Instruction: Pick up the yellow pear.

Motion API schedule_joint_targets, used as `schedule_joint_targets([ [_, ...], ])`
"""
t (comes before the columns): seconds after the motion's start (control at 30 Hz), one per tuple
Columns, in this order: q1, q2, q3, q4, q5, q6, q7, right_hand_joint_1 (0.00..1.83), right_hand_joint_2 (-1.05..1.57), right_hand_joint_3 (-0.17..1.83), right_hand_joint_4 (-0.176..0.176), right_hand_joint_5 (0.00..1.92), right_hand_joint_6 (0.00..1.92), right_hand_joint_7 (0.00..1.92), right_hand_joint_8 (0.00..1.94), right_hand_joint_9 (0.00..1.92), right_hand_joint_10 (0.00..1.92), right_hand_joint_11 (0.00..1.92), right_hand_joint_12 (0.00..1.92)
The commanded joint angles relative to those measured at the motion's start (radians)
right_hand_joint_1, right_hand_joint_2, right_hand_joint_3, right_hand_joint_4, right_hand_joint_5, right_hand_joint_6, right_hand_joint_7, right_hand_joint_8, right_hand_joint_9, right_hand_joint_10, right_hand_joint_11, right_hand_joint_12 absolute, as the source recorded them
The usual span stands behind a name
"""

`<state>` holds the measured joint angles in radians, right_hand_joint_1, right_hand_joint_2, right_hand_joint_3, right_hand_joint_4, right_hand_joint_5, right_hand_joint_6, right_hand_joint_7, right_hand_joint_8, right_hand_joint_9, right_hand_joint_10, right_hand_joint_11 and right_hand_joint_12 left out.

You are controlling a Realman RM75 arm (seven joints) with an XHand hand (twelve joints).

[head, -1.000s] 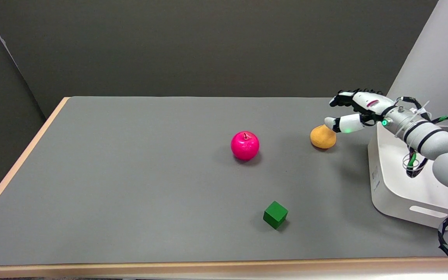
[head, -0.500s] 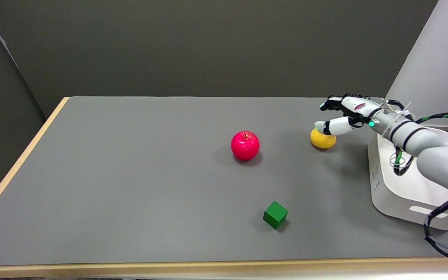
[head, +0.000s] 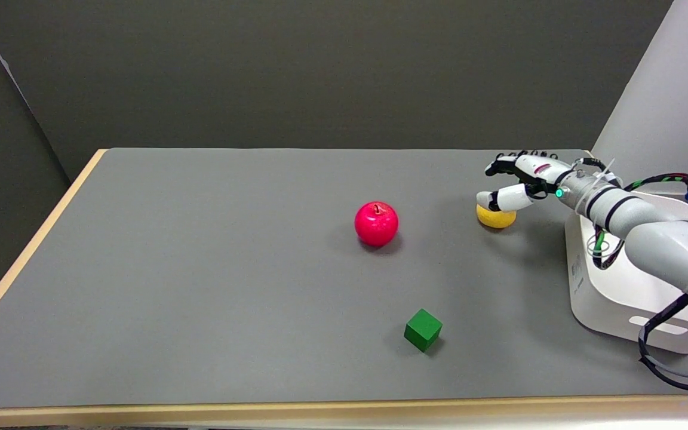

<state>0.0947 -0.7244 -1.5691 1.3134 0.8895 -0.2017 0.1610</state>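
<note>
My right hand (head: 520, 179) over the yellow pear (head: 497, 217)

My fingers are spread above it, holding nothing; I see no readable writing.

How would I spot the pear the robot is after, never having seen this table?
Start at the white plastic bin at the grey table's right edge and follow the arm to the robot's right hand. Just under that hand sits the yellow pear, the only yellow thing, right of the red apple and beyond the green cube.
</note>
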Motion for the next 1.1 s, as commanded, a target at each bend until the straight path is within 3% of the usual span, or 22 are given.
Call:
schedule_joint_targets([
  [0.03,-0.048,-0.015,0.024,-0.026,0.000,-0.007,0.000,0.44,0.56,0.89,0.018,0.27,0.51,0.24,0.36,0.09,0.71,0.14,1.39],
  [0.7,-0.037,-0.022,-0.010,-0.041,0.000,-0.004,0.000,0.45,0.59,0.84,0.017,0.27,0.49,0.25,0.33,0.10,0.73,0.17,1.39],
  [1.1,-0.035,-0.022,-0.018,-0.042,-0.003,-0.005,0.000,0.57,0.60,0.87,0.016,0.28,0.49,0.29,0.35,0.17,0.79,0.25,1.48],
])
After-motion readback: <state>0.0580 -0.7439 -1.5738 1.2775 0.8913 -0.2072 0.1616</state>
